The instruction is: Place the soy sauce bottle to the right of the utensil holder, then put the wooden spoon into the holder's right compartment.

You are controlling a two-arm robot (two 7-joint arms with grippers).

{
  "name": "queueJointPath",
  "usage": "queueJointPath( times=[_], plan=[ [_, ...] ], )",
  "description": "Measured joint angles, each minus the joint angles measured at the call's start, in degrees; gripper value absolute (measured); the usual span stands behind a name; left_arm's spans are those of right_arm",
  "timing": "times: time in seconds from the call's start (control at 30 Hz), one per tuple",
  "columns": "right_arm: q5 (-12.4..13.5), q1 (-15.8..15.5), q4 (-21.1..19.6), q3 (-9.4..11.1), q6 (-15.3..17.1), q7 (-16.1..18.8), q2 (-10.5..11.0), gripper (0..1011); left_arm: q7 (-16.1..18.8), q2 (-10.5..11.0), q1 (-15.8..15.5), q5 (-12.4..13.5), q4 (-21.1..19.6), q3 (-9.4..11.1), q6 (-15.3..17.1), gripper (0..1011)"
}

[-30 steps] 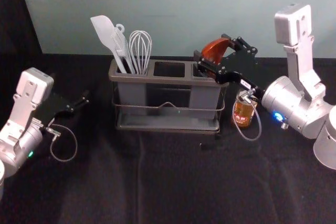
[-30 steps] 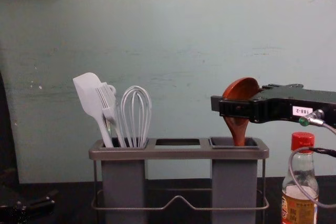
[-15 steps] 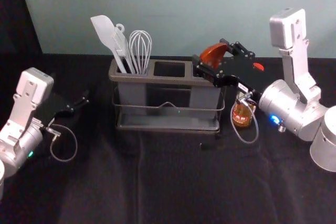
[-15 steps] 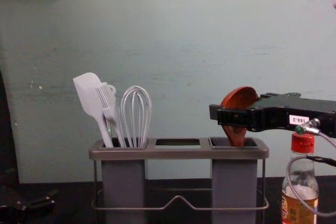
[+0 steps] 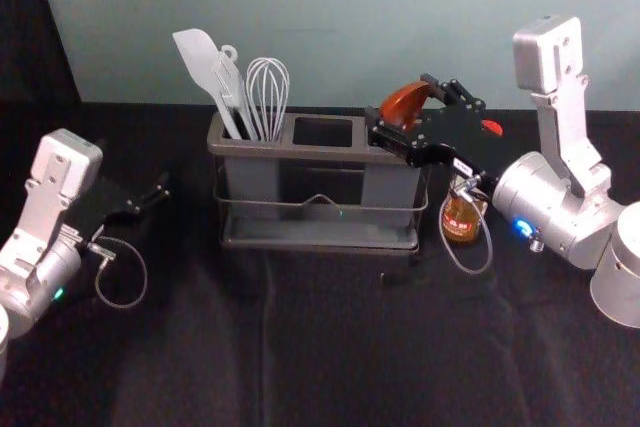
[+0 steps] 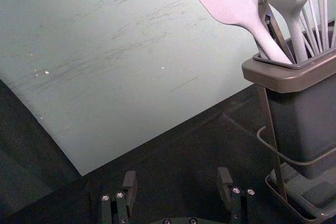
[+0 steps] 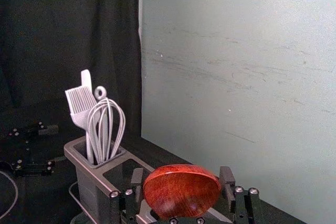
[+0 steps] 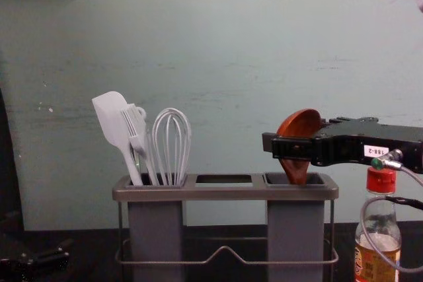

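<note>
Pale wall behind, my right gripper clasps the wooden spoon, handle in the holder's right compartment, soy bottle alongside; left gripper parked left, wide.

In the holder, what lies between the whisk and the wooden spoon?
In the chest view: the middle opening, nothing sticking up from it, then the tip of the right gripper holding the wooden spoon.

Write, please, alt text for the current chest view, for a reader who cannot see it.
The right gripper holds a wooden spoon by its bowl, the handle inside the right compartment of a utensil holder. White utensils stand in the left compartment; a red-capped soy sauce bottle stands right of the holder.
</note>
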Motion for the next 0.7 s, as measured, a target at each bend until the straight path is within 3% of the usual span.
queueJointPath(
  times=[0.17, 0.7],
  plan=[
    [-0.01, 0.0, -0.03, 0.02, -0.02, 0.01, 0.0, 1002, 0.0, 0.0, 0.0, 0.0, 0.0, 0.0, 0.0, 1005],
    [-0.91, -0.07, -1.13, -0.21, -0.51, -0.21, 0.23, 1003, 0.0, 0.0, 0.0, 0.0, 0.0, 0.0, 0.0, 1005]
  ],
)
